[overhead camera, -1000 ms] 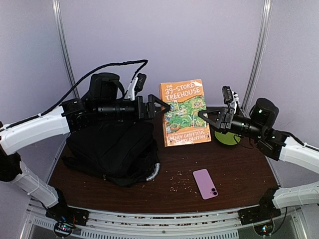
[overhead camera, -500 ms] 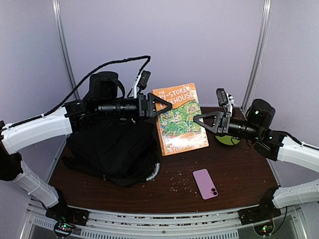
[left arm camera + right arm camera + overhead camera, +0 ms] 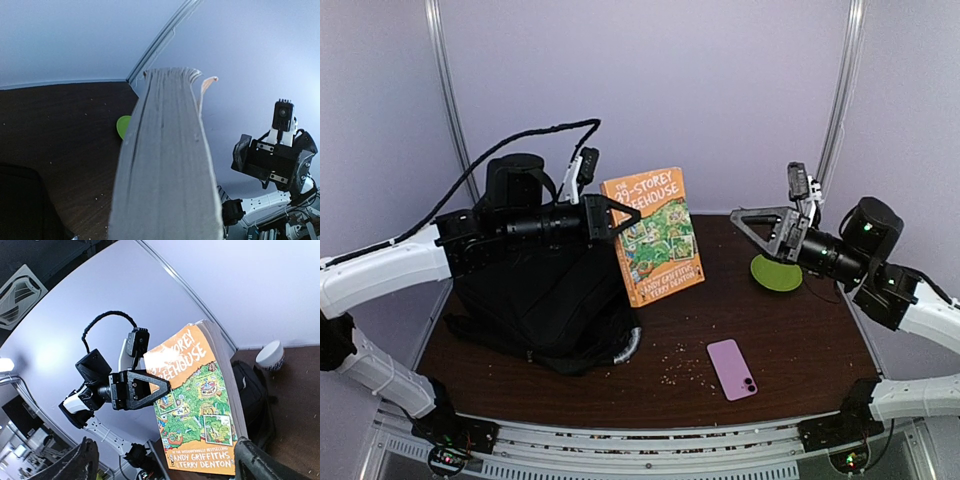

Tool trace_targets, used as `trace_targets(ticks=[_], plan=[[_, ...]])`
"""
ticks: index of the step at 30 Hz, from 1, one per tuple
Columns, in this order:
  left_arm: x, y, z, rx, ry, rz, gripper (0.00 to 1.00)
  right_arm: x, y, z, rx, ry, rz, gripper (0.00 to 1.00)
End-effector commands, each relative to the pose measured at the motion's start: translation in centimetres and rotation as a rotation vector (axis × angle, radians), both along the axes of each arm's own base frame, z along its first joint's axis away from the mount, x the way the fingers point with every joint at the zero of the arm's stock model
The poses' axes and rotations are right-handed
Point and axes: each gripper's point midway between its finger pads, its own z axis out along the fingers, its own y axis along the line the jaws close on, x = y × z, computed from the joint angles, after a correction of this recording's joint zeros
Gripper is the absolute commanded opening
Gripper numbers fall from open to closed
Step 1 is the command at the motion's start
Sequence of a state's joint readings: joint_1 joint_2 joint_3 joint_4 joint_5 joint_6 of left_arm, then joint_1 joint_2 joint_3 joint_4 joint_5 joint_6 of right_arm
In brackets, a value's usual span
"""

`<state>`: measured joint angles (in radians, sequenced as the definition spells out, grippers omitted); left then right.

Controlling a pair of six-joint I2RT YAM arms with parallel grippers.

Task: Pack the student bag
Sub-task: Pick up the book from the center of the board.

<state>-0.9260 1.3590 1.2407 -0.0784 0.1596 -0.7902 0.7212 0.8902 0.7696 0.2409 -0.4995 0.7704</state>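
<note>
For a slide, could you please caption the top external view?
Left gripper holds the book beside the student bag; open right gripper stands apart.

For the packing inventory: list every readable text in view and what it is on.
"39-STOREY TREEHOUSE": title on the cover of the orange book.
"ANDY GRIFFITHS & TERRY DENTON": foot of the same cover.
Small print in the cover's pictures: too small to read.

Soft even light, weak shadows, wrist views warped at edges, close book point(image 3: 165, 160) blurred

L fingers point(image 3: 592, 218) tight, R fingers point(image 3: 760, 213) wide apart, both aloft.
</note>
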Motion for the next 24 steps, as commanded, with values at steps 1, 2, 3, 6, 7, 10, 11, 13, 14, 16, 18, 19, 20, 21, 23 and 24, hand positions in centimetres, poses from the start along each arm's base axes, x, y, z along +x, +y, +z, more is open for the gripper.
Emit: trace_targets(ticks=[1,2,3,6,7,10,11,13,14,16,18,19,20,21,23,24], plan=[[0.2,3.8,10.4,-0.294,-0.235,0.142,0.00,0.2,-0.9,0.6,0.111,0.029,-0.095,0.99],[0.1,4.2,11.2,-0.336,-0.250,0.150,0.00,-0.1,-0.6,0.8,0.137,0.039,-0.084,1.00],[-0.1,4.5,12.0,-0.385,-0.264,0.153,0.00,-0.4,-0.2,0.8,0.157,0.050,-0.073,1.00],[-0.4,5.0,13.6,-0.502,-0.278,0.151,0.00,-1.0,1.0,1.4,0.228,0.071,-0.023,0.99],[-0.5,5.1,14.0,-0.534,-0.274,0.147,0.00,-1.1,1.3,1.6,0.251,0.083,-0.004,1.00],[-0.8,5.3,14.8,-0.636,-0.253,0.129,0.00,-0.6,2.1,1.6,0.300,0.128,0.018,1.00],[-0.9,5.5,15.1,-0.673,-0.256,0.121,0.00,-0.5,2.3,1.6,0.319,0.141,0.025,1.00],[-1.3,5.5,15.7,-0.719,-0.266,0.108,0.00,-0.2,2.7,2.0,0.364,0.155,0.043,1.00],[-1.3,5.5,15.7,-0.726,-0.265,0.105,0.00,-0.1,2.9,2.2,0.386,0.160,0.054,1.00],[-1.3,5.2,15.4,-0.729,-0.255,0.103,0.00,0.0,3.3,2.9,0.422,0.162,0.081,1.00],[-1.3,5.2,15.1,-0.739,-0.246,0.099,0.00,0.4,3.8,3.2,0.442,0.171,0.094,0.99],[-1.4,5.2,15.0,-0.746,-0.243,0.097,0.00,0.6,4.1,3.2,0.449,0.184,0.099,0.98],[-1.3,5.1,14.9,-0.749,-0.240,0.096,0.00,0.8,4.2,3.3,0.459,0.190,0.099,0.98],[-1.4,5.2,14.8,-0.750,-0.236,0.095,0.00,1.0,4.4,3.3,0.467,0.197,0.101,0.97],[-1.4,5.2,14.7,-0.753,-0.232,0.092,0.00,1.4,4.7,3.3,0.480,0.204,0.102,0.95],[-1.5,5.2,14.6,-0.754,-0.232,0.090,0.00,1.6,4.8,3.4,0.483,0.206,0.100,0.94]])
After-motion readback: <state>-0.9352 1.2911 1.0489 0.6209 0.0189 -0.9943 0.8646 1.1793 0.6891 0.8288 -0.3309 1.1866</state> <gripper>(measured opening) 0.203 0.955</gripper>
